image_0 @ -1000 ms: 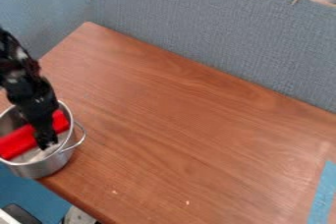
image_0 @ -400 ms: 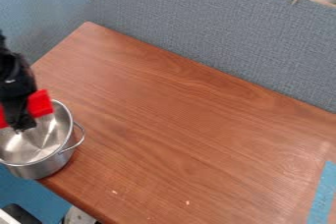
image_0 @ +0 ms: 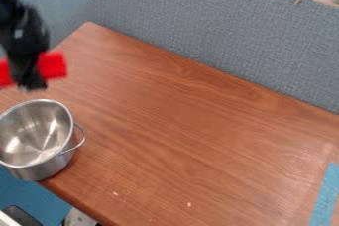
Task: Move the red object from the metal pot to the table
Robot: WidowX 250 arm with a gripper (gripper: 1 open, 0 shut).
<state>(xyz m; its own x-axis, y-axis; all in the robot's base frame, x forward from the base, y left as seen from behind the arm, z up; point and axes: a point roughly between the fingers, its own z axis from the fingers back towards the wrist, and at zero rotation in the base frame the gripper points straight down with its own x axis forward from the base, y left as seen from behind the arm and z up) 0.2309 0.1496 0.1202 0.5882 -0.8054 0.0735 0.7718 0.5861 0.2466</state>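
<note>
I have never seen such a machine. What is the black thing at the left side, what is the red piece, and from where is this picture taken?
There is one picture, taken from a camera that looks down at the table from above and from one side. The dark, blurred shape at the upper left is a robot arm; its end is a gripper, a kind of two-fingered hand. It is closed on the red object, a flat bar, and holds it in the air above the metal pot. The pot stands near the table's left edge, and nothing shows inside it. Behind the table is a grey-blue fabric wall panel. The blur hides the fingers themselves.
</note>
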